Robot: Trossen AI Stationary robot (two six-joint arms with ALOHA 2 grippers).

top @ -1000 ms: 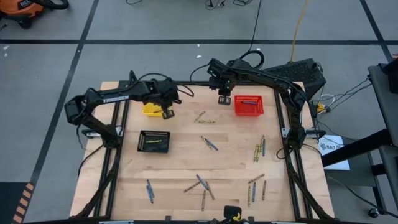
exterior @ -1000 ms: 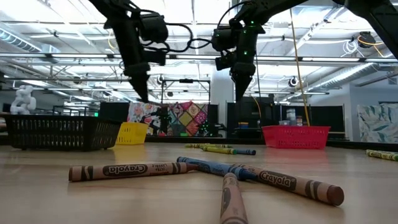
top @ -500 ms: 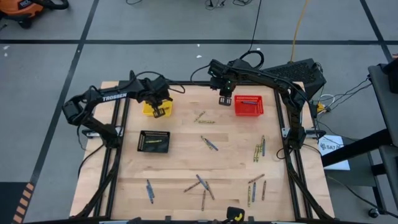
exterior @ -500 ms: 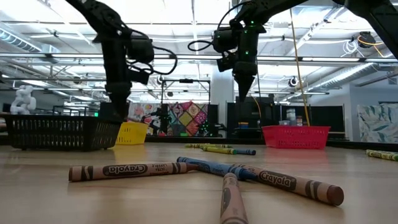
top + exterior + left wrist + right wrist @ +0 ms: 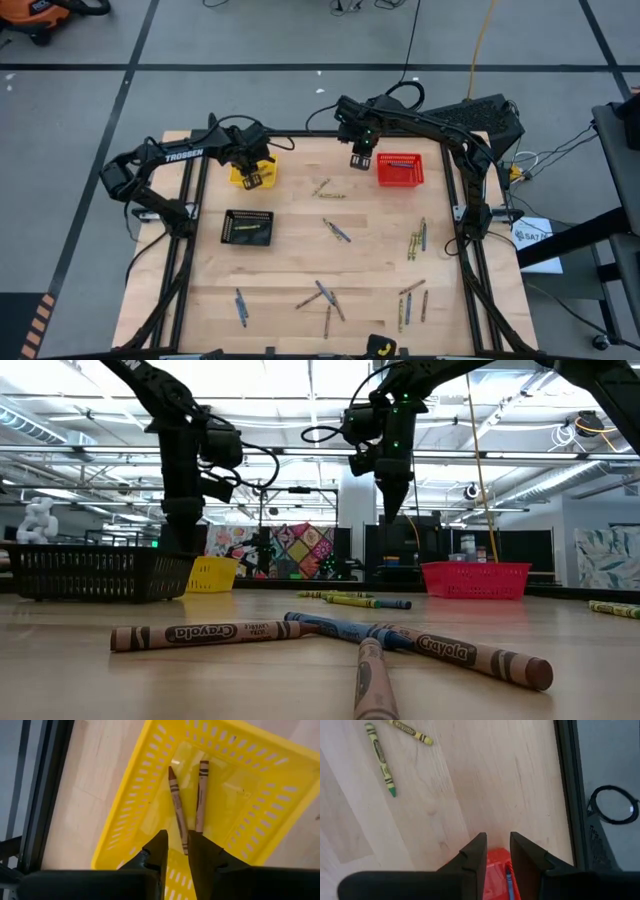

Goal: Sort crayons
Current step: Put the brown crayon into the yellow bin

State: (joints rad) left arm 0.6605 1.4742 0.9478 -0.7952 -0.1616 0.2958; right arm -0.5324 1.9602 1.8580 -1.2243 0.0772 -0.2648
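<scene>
Brown crayon dropped into the yellow basket.

Two brown crayons [image 5: 179, 805] lay in the yellow basket [image 5: 280, 827]; my left gripper [image 5: 178, 851] had moved above it and parted, empty. Right gripper [image 5: 361, 159] hovered beside the red basket [image 5: 400, 170], grip unclear. Many crayons [image 5: 325, 295] remained scattered.

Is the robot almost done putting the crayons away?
Not yet. Two brown crayons already lie in the yellow basket, with the left gripper hovering above it, holding nothing. The right gripper hovers beside the red basket, which holds a blue crayon. Many crayons remain scattered across the table.
</scene>
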